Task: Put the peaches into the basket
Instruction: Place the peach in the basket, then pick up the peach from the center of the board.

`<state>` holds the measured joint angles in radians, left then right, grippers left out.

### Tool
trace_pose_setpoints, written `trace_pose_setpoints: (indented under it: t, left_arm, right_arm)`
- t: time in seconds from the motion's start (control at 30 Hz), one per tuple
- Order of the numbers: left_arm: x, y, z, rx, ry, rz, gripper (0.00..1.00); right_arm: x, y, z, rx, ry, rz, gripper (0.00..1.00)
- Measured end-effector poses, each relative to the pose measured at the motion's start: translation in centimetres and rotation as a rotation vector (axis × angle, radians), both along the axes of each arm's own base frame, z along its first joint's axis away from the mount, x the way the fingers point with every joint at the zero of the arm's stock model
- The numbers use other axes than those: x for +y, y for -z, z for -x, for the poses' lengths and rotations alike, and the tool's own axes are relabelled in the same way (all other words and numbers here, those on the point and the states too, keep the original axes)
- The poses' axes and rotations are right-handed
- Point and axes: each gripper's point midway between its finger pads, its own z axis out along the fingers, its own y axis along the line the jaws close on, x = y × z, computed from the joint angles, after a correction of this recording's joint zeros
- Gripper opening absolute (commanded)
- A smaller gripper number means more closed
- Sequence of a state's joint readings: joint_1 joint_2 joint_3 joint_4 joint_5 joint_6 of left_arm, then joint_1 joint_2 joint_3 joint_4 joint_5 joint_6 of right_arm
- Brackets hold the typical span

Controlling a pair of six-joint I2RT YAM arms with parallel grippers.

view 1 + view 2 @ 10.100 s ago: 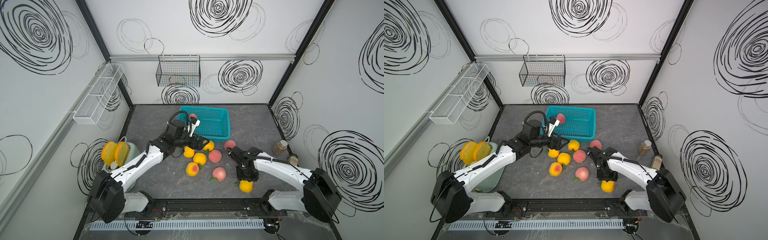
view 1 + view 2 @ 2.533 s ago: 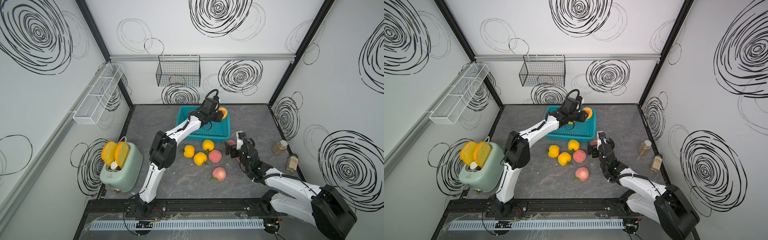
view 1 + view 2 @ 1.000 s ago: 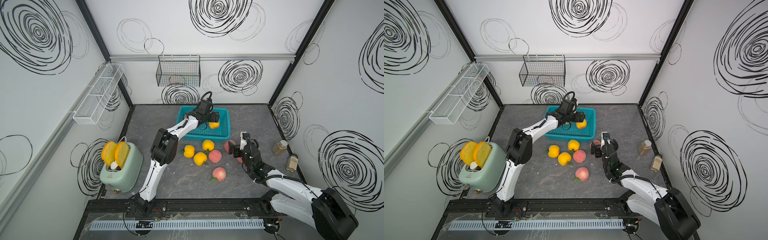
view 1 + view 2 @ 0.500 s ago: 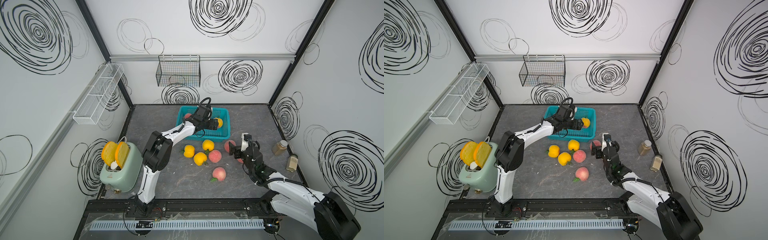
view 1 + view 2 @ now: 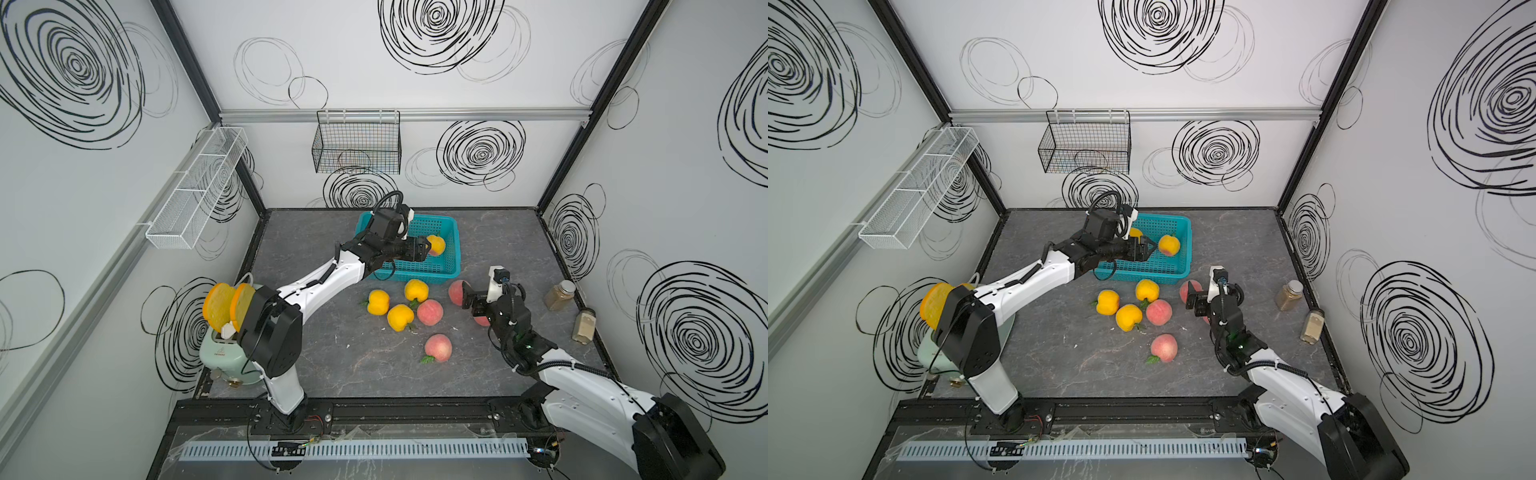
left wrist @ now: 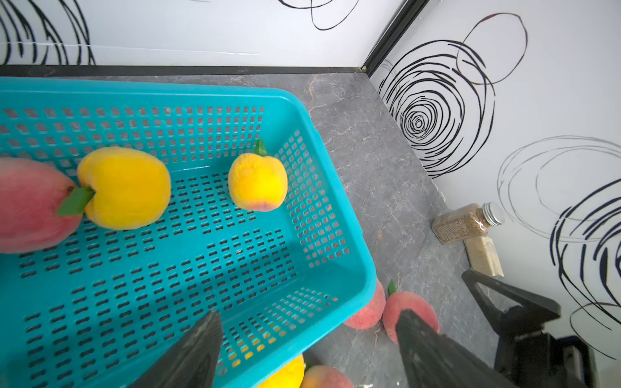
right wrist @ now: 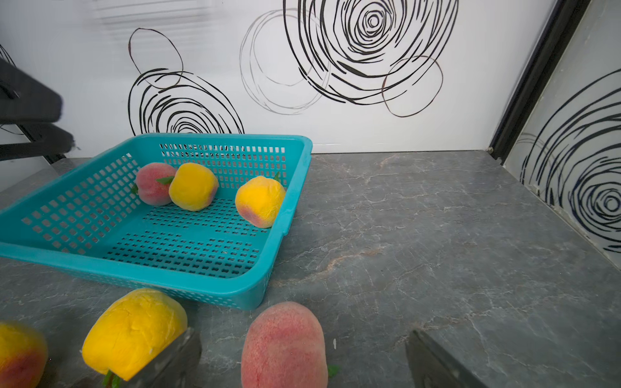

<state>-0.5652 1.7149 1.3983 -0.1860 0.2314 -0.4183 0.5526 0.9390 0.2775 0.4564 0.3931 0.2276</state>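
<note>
The teal basket (image 5: 454, 232) (image 5: 1187, 249) stands at the back of the table. It holds a pink peach (image 6: 30, 205) and two yellow peaches (image 6: 124, 188) (image 6: 258, 181). My left gripper (image 5: 422, 251) (image 6: 309, 322) hovers open and empty over the basket, next to the yellow-orange peach (image 5: 436, 245). My right gripper (image 5: 469, 300) (image 7: 304, 359) is open low over the table. A pink peach (image 7: 284, 346) (image 5: 456, 290) lies on the table below its fingers. Several more peaches lie in front of the basket, among them yellow (image 5: 378, 302), pink (image 5: 430, 312) and pink (image 5: 438, 348).
A mint toaster (image 5: 220, 357) with two bread slices (image 5: 226, 305) stands at the front left. Two small jars (image 5: 561, 294) (image 5: 584, 326) stand by the right wall. A black wire basket (image 5: 357, 147) and a white mesh rack (image 5: 195, 191) hang on the walls.
The left arm's elbow has swung in toward the middle while its open gripper stays over the basket. The yellow-orange peach has settled by the basket's right wall. The right gripper has moved up and across and opened wider.
</note>
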Motion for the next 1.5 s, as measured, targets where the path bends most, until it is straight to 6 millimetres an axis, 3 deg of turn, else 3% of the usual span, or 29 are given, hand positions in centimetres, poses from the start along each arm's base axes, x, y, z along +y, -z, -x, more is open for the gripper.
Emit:
trace_pose_setpoints:
  t: [0.17, 0.47, 0.6, 0.73, 1.03, 1.5]
  left_arm:
    - [3.0, -0.3, 1.7, 0.007, -0.017, 0.014, 0.85]
    - [7.1, 4.6, 6.3, 0.121, -0.019, -0.013, 0.85]
    - [8.8, 5.0, 5.7, 0.132, -0.052, 0.001, 0.85]
    - [8.8, 5.0, 5.7, 0.133, -0.035, 0.029, 0.84]
    - [8.5, 4.7, 5.8, 0.131, 0.008, 0.084, 0.84]
    - [10.6, 4.0, 4.3, 0.127, -0.042, 0.139, 0.84]
  right_arm:
    - [0.0, 0.0, 0.0, 0.0, 0.0, -0.001, 0.99]
    - [-0.5, 1.0, 0.5, 0.039, -0.002, -0.026, 0.99]
    - [-0.8, 2.6, 0.9, 0.116, 0.007, -0.054, 0.99]
    - [-1.0, 3.4, 1.1, 0.17, 0.016, -0.098, 0.99]
    - [-0.7, 1.8, 0.7, 0.226, 0.038, -0.186, 0.99]
    - [-1.9, 5.9, 2.8, 0.431, 0.113, -0.312, 0.99]
